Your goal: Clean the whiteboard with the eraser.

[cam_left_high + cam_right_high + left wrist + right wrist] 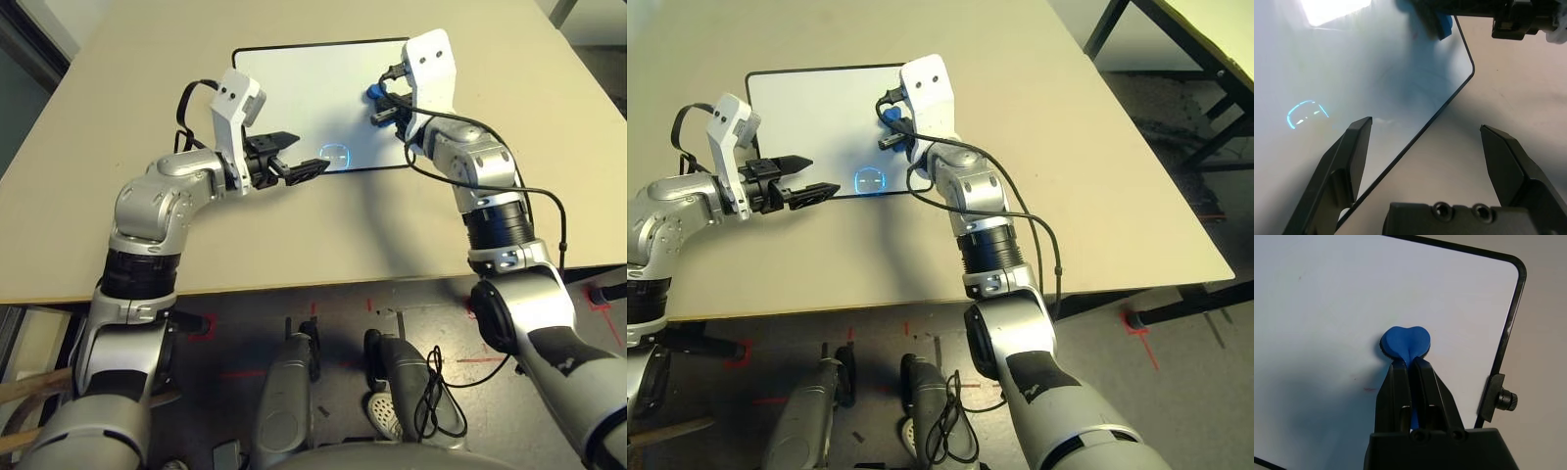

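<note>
The right gripper (1409,363) pinches the eraser (1405,341) above the whiteboard (1317,298); its wrist view reveals a knob (1507,399) at three o'clock. The left gripper (1425,134) gapes.

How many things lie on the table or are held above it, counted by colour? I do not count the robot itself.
White: 1, the whiteboard
Blue: 1, the eraser, pinched between the fingers of the right gripper
Total: 2

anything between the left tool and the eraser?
Only bare whiteboard, apart from a bluish light reflection near the left tool. The right tool grips the eraser. The left eye view shows it.
</note>
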Available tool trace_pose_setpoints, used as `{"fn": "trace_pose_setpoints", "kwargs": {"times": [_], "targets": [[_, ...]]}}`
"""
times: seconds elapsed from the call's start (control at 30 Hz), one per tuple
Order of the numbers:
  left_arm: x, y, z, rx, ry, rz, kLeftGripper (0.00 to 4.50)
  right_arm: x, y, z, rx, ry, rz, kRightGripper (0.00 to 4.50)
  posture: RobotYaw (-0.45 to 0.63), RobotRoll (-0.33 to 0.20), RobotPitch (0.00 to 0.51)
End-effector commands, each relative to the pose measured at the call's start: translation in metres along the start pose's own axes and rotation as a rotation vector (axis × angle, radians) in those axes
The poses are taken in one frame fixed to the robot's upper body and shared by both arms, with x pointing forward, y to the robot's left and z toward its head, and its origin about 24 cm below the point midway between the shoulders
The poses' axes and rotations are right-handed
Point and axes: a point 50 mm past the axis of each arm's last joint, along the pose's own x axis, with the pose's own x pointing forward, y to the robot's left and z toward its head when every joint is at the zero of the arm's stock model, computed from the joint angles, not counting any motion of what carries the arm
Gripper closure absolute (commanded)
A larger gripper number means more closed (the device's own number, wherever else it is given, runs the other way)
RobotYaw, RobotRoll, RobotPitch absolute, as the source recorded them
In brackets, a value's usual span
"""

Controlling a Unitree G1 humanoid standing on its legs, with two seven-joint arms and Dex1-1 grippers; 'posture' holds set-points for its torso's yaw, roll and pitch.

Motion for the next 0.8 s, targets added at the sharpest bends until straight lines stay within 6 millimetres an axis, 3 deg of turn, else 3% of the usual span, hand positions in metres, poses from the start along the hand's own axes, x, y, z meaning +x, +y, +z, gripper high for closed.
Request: {"fn": "trace_pose_setpoints", "kwargs": {"times": [0.03,0.13,0.37,0.47,0.6,0.8], "targets": [[0.0,-0.002,-0.005,-0.007,0.015,-0.011,0.0,-0.004,0.021,-0.034,0.013,0.145,0.072,4.5,0.06,0.0,0.298],[0.001,-0.001,-0.005,-0.008,0.016,-0.012,0.0,-0.006,0.02,-0.035,0.004,0.151,0.076,4.5,0.06,0.0,0.298],[0.001,-0.002,-0.005,-0.008,0.014,-0.015,0.0,0.005,-0.01,-0.002,-0.005,0.034,-0.037,4.5,0.06,0.0,0.295],[0.001,-0.002,-0.004,-0.007,0.014,-0.016,0.0,0.008,-0.012,0.0,-0.007,0.023,-0.043,4.5,0.06,0.0,0.292],[0.001,-0.003,-0.003,-0.005,0.013,-0.016,0.0,0.007,-0.001,-0.009,-0.01,0.054,0.002,4.5,0.06,0.0,0.291],[0.001,-0.004,-0.003,-0.003,0.012,-0.016,0.0,-0.008,0.031,-0.034,-0.01,0.135,0.123,4.5,0.07,0.0,0.292]]}}
